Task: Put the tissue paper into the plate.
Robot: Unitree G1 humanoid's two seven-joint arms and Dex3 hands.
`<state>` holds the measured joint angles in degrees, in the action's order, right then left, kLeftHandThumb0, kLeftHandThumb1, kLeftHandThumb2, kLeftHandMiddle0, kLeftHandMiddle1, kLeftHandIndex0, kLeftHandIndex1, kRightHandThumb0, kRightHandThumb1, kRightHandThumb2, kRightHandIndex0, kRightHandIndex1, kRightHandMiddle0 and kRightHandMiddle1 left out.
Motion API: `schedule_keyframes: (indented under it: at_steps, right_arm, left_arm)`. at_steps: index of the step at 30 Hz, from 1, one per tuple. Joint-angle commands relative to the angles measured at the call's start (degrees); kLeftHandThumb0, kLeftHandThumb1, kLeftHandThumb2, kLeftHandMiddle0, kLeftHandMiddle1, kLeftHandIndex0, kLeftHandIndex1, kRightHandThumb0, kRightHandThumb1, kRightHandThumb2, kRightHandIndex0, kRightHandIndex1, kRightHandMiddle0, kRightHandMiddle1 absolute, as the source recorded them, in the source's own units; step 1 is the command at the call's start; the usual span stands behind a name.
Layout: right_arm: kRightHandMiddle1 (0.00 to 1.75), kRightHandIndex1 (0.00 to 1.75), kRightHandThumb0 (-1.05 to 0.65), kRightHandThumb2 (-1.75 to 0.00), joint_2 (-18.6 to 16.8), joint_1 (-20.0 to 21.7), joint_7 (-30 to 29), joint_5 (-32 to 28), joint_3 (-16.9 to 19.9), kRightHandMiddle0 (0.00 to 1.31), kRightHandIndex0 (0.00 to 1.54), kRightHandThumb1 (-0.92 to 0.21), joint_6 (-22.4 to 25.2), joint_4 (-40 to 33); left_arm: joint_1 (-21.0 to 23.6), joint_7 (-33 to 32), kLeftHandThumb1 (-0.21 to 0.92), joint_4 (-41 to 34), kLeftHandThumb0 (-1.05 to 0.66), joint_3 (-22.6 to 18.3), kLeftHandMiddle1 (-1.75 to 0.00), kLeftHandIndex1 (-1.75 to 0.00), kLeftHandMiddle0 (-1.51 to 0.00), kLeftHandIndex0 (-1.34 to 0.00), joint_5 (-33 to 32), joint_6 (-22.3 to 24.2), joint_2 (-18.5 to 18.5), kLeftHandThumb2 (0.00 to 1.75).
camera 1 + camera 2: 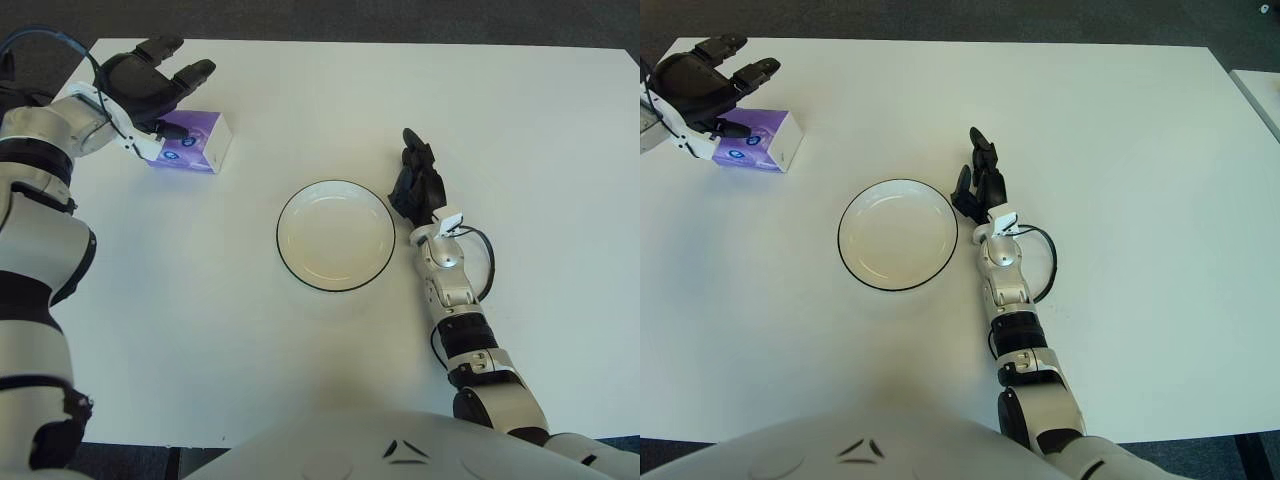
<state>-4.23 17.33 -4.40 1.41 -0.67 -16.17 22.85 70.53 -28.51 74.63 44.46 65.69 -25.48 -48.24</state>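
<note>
Up in the upper left of the frame, the left hand [150, 85] sits right over the tissue paper [195, 142], which is a small purple pack lying on the white table [520, 130]. The hand's dark fingers [192, 72] are spread and arched over the top and far side of the pack, with the palm hanging over its left end. It looks like it's on or right above the pack, but the fingers aren't wrapped around it, so call it open with no real grip. Whether the palm actually touches the pack is hard to tell. The pack's right end sticks out clear of the hand, and it lies flat on the table at a slight angle.

Moving toward the middle, the plate [300, 262] is a round white dish with a thin dark rim, sitting flat on the table with nothing in it. It's well apart from the tissue pack, down and to the right of it.

Just right of the plate is the right hand [416, 185], showing beside the plate's upper right edge. Its fingers point up toward the far side of the table, loosely extended and holding nothing. Its forearm runs down toward the bottom of the frame, with a black cable [484, 262] looping off its wrist.
</note>
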Motion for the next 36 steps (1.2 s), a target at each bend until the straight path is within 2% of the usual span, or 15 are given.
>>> schedule_keyframes:
  at_steps: [1,12,16,25,36]
  right_arm:
    - [0.31,0.01,-0.78,-1.00,0.58,-5.57,-0.06,-0.15,0.85,0.00,0.13,-0.92,5.21,7.23]
    - [0.36,0.02,-0.76,-1.01,0.81,-5.73,-0.05,-0.28,1.22,0.00,0.16,-0.92,4.04,7.56]
    - [0.38,0.02,-0.75,-1.01,0.93,-5.82,-0.07,-0.27,1.28,0.00,0.16,-0.92,4.00,7.44]
    - [0.38,0.02,-0.75,-1.02,1.19,-5.66,0.34,-0.48,1.44,0.00,0.17,-0.92,3.83,7.74]
    - [0.37,0.02,-0.75,-1.03,1.23,-5.51,0.91,-0.42,1.47,0.00,0.17,-0.92,3.66,7.92]
  left_arm:
    - [1.11,0.67,0.92,0.66,-1.05,-0.92,0.00,0.00,0.00,0.00,-1.43,1.43,0.09,0.89]
    - [1.16,3.81,0.92,1.30,-1.05,-1.57,-0.01,0.00,-0.01,0.00,-2.90,5.53,0.81,0.89]
    - [1.50,8.23,0.92,1.62,-1.05,-2.14,-0.01,0.00,-0.03,0.00,-4.11,6.58,1.04,0.90]
    - [2.49,21.26,0.92,0.71,-1.05,-3.12,-0.02,0.00,-0.04,0.00,-6.89,5.37,0.58,0.90]
    - [1.98,29.08,0.92,-0.10,-1.05,-5.09,-0.01,0.00,-0.03,0.00,-10.21,3.96,1.02,0.79]
